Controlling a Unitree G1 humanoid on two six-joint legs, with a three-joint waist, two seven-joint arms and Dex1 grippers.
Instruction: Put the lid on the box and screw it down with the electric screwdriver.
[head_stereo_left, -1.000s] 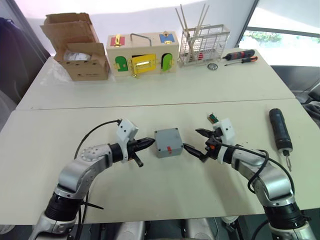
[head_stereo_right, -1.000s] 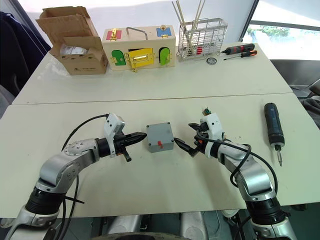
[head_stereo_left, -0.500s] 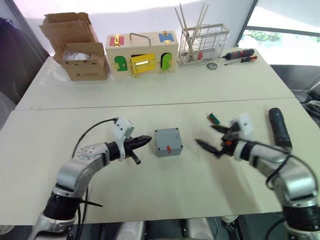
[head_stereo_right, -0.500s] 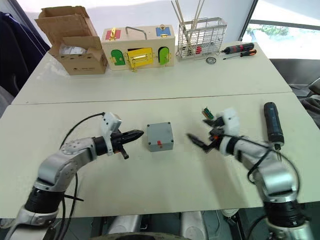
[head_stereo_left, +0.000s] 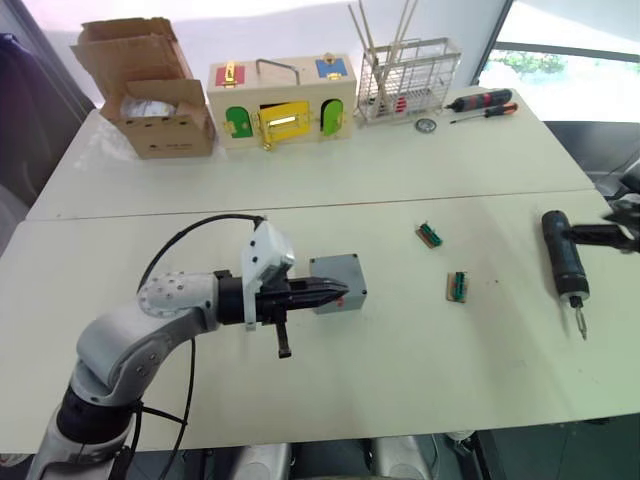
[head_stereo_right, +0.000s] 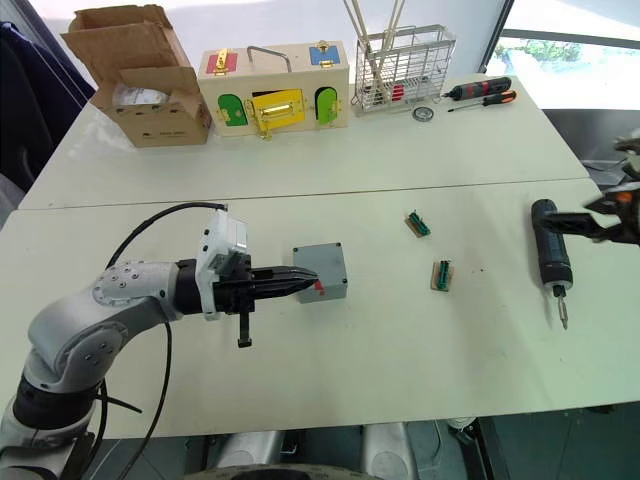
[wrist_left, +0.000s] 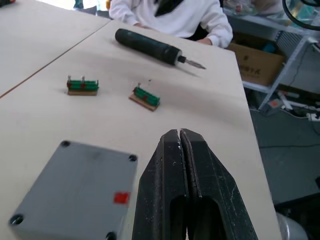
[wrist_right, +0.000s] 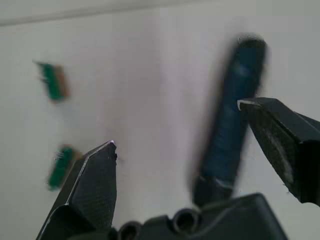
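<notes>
Far left, back of the table (head_stereo_left: 120, 330): an open cardboard box (head_stereo_left: 150, 95), then a wooden box (head_stereo_left: 282, 100) with coloured doors, a wire rack (head_stereo_left: 405, 85) and two hand screwdrivers (head_stereo_left: 482, 108).

Left gripper (head_stereo_left: 335, 291): fingers pressed together, holding nothing, tips over the near face of the box (head_stereo_left: 338, 281) where its red mark sits; whether they touch it cannot be told. The box stands near the table's middle with the lid (wrist_left: 77, 182) seated on top, a screw hole at each corner. Judged light, rigid and smooth-sided, it would likely slide under a push unless steadied at its side walls.

Centre right: two small green terminal blocks (head_stereo_left: 430, 235) and (head_stereo_left: 457, 285) lie between the box and the driver, well apart from both, and may need skirting.

Right: the driver (head_stereo_left: 563, 258) lies flat near the table's edge, bit toward the robot. Judged heavy for its size, stiff and round, so prone to roll; best taken across the thick black barrel, never the thin bit. Right gripper (wrist_right: 185, 157): spread wide, empty, still in the air above the driver.
</notes>
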